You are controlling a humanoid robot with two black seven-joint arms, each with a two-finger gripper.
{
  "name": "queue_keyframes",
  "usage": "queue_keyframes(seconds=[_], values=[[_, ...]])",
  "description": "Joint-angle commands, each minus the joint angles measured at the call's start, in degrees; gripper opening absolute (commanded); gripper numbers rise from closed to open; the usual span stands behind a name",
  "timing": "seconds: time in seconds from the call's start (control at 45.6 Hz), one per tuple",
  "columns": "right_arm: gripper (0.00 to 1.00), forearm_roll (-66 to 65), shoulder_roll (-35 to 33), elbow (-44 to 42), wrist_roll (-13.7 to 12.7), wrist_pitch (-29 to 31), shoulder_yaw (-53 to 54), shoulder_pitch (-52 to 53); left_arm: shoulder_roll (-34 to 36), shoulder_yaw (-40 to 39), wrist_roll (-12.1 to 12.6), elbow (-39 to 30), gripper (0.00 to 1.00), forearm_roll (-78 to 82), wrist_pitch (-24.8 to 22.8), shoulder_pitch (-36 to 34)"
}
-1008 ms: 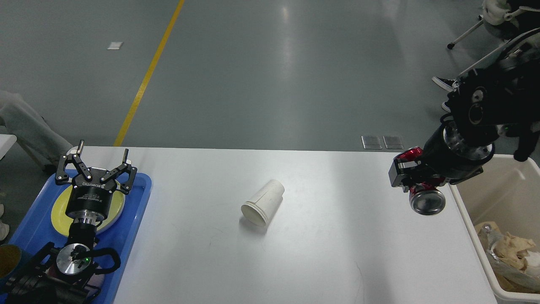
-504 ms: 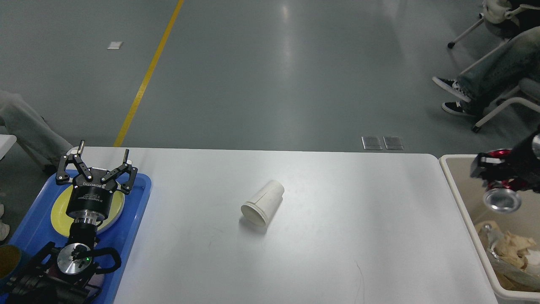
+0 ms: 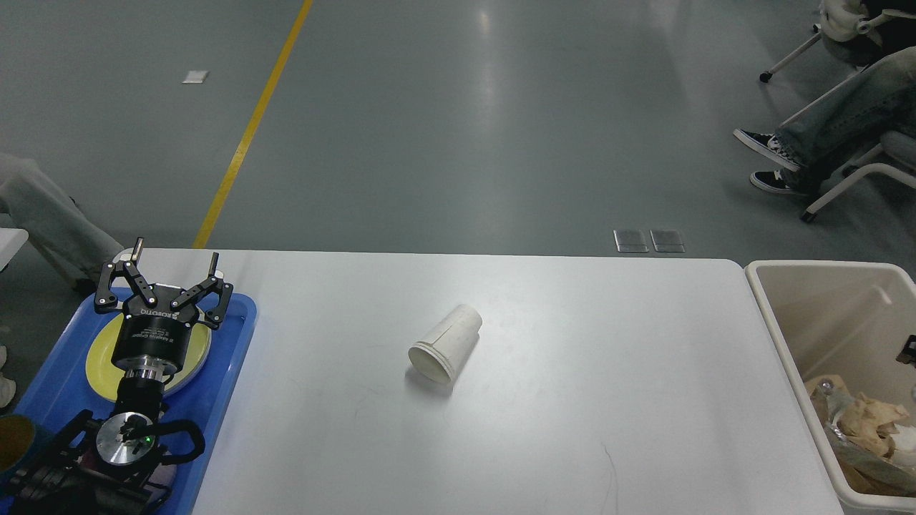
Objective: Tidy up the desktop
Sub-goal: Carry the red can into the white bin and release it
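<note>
Your right arm has swung off to the right and almost left the view: a second ago its end effector hung over the right end of the bench [image 3: 572,400], clamped on a red can, then it was above the beige bin [image 3: 780,336], and now only a small dark sliver [image 3: 909,350] shows at the right edge over the bin. The red can can no longer be seen. With the arm gone, the seated person's legs [image 3: 837,121] and chair beyond the bench show in full.

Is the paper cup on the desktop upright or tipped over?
Tipped: the paper cup lies on its side on the desktop, rim toward the camera.
</note>
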Motion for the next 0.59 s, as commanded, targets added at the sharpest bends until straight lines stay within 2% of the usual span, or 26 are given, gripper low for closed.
queue_keyframes(seconds=[0.0,0.066,0.197,0.351,0.526,0.548,0.57], values=[[0.00,0.3,4.6,-6.3,0.1,-8.1,2.9,-10.7,0.0,0.0,0.0,-0.1,0.96,0.0,0.0,0.0],[0.00,0.7,7.8,-11.1,0.0,-11.3,4.8,-16.9,0.0,0.0,0.0,0.0,0.96,0.0,0.0,0.0],[0.00,0.8,13.7,-20.0,-0.6,-12.8,9.0,-24.9,0.0,0.0,0.0,0.0,0.96,0.0,0.0,0.0],[0.00,0.9,15.5,-20.9,-0.7,-15.9,12.0,-28.1,0.0,0.0,0.0,0.0,0.96,0.0,0.0,0.0],[0.00,0.7,15.2,-20.7,-0.6,-16.0,13.2,-28.2,0.0,0.0,0.0,0.0,0.96,0.0,0.0,0.0],[0.03,0.8,15.1,-20.7,-0.6,-16.0,13.2,-28.2,0.0,0.0,0.0,0.0,0.96,0.0,0.0,0.0],[0.18,0.7,15.1,-20.7,-0.5,-16.2,13.2,-28.2,0.0,0.0,0.0,0.0,0.96,0.0,0.0,0.0]])
